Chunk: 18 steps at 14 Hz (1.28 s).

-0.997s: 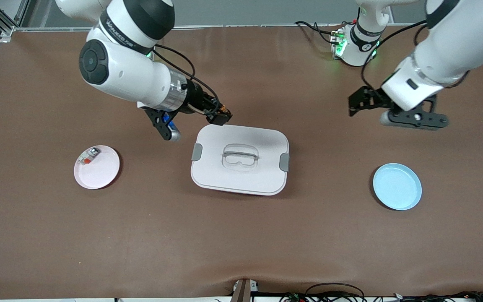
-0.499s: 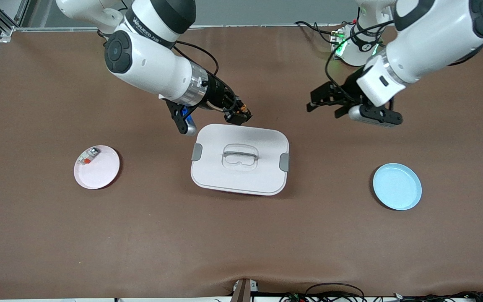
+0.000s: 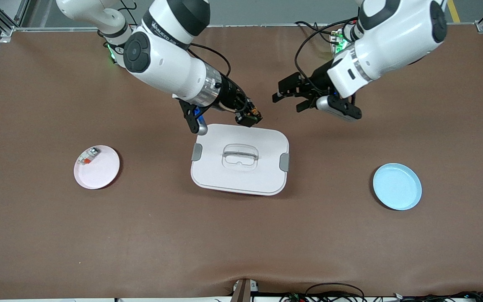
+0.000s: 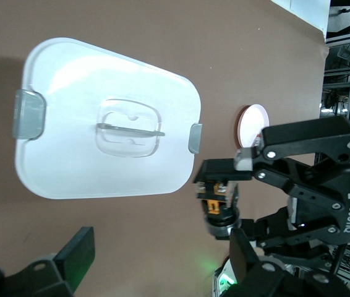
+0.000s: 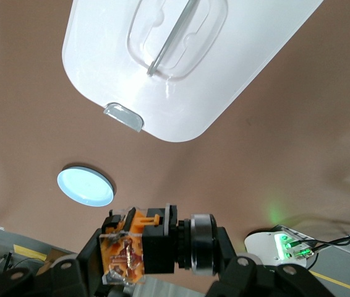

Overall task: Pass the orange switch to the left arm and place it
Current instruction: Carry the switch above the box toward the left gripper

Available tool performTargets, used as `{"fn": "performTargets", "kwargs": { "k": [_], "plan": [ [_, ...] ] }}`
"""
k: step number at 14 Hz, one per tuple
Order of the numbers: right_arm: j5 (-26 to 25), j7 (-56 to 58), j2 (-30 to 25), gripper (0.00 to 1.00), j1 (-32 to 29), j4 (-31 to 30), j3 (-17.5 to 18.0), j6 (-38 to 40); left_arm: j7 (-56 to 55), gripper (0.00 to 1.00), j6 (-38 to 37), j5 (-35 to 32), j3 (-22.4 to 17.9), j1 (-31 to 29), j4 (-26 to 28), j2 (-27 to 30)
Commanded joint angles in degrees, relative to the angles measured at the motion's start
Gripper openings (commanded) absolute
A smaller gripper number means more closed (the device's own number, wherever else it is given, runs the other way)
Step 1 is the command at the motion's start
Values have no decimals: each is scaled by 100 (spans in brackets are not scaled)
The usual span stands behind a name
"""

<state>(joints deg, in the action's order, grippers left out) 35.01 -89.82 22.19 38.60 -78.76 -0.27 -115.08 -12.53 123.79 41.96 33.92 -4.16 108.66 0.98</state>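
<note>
My right gripper (image 3: 250,117) is shut on the orange switch (image 3: 253,114), a black block with an orange body and a metal collar (image 5: 144,247). It hangs over the rim of the white box (image 3: 241,159) that lies toward the robots' bases. My left gripper (image 3: 285,102) is open and empty, over bare table just past the box's corner at the left arm's end, its fingers pointing at the switch. In the left wrist view the switch (image 4: 219,201) shows in the right gripper (image 4: 224,185), past my own spread fingers (image 4: 76,257). The box (image 4: 101,117) lies under both.
A pink plate (image 3: 97,167) holding a small white part with a red end (image 3: 88,156) sits toward the right arm's end. A blue plate (image 3: 397,186) sits toward the left arm's end. Cables trail near the left arm's base (image 3: 342,44).
The right gripper carried the switch along the box's rim toward the left arm's end. The left gripper swung in toward it, so the gap between the two shrank.
</note>
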Motion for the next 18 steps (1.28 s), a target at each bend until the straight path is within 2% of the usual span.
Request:
{"fn": "performTargets", "kwargs": {
  "k": [1,2,6,13,16,18],
  "plan": [
    [120,-124,101,16,51,282,-61,38,259,75,242,321,123,-15,155,26],
    [111,-132,110,16,60,282,-61,38,425,70,260,435,132,-24,216,25],
    [111,-203,154,16,51,414,-61,30,735,70,558,1016,141,-6,234,-10],
    [111,-194,154,16,51,414,-69,47,858,68,1744,1630,422,249,234,-396],
    [111,-194,154,16,51,414,-69,47,858,47,1824,1711,458,266,234,-432],
    [111,-194,154,16,42,414,-69,47,867,23,1824,1711,458,266,226,-458]
  ]
}}
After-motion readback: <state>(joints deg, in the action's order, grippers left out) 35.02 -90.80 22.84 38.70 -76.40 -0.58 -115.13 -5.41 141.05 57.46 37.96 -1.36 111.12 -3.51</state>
